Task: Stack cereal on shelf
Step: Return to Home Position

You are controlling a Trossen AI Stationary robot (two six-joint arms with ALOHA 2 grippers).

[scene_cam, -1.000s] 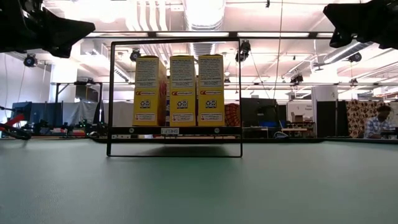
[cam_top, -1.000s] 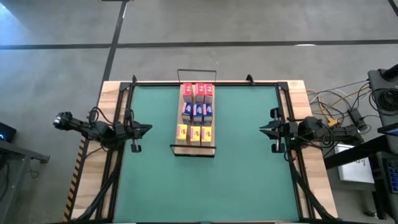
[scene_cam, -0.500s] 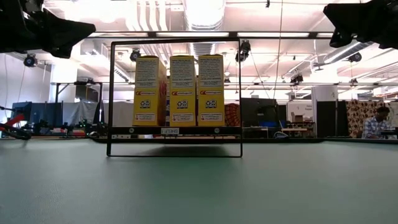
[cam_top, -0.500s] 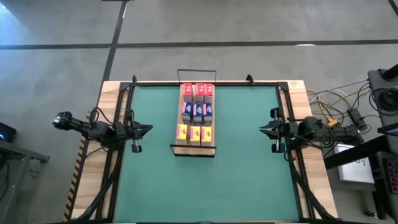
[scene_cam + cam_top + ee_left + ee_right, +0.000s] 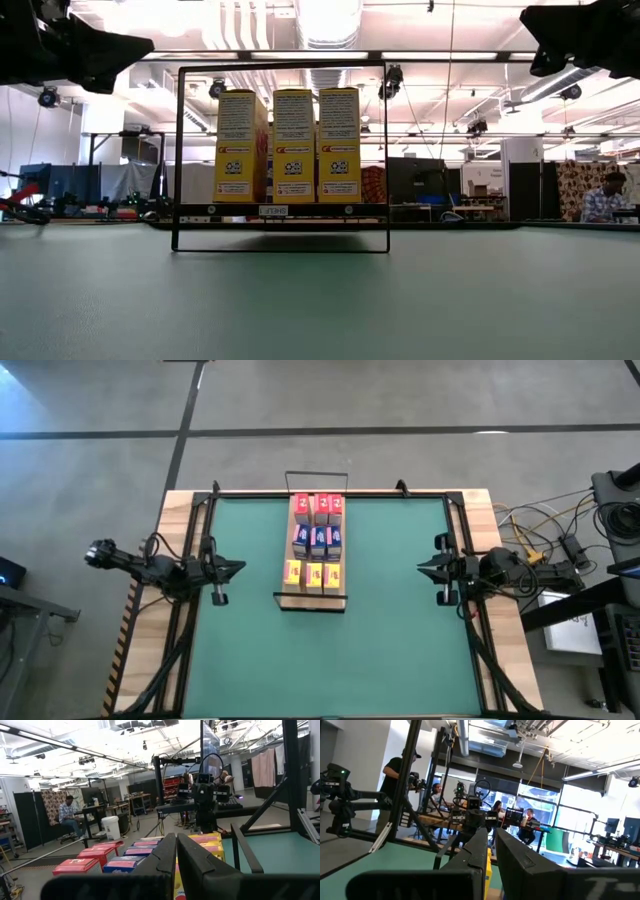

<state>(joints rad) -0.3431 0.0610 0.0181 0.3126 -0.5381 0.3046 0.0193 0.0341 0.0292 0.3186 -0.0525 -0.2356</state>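
Left fingers (image 5: 240,568) and right fingers (image 5: 420,568), both closed and empty, point at each other across the table (image 5: 390,650). Midway between them, well apart from both, the shelf (image 5: 284,592) holds nine cereal boxes (image 5: 318,540). Cables (image 5: 545,525) lie behind the right fingers.

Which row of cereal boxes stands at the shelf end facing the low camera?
The yellow row: its three boxes stand at the shelf end nearest that camera, with the blue row mid-shelf and the red row at the far end.
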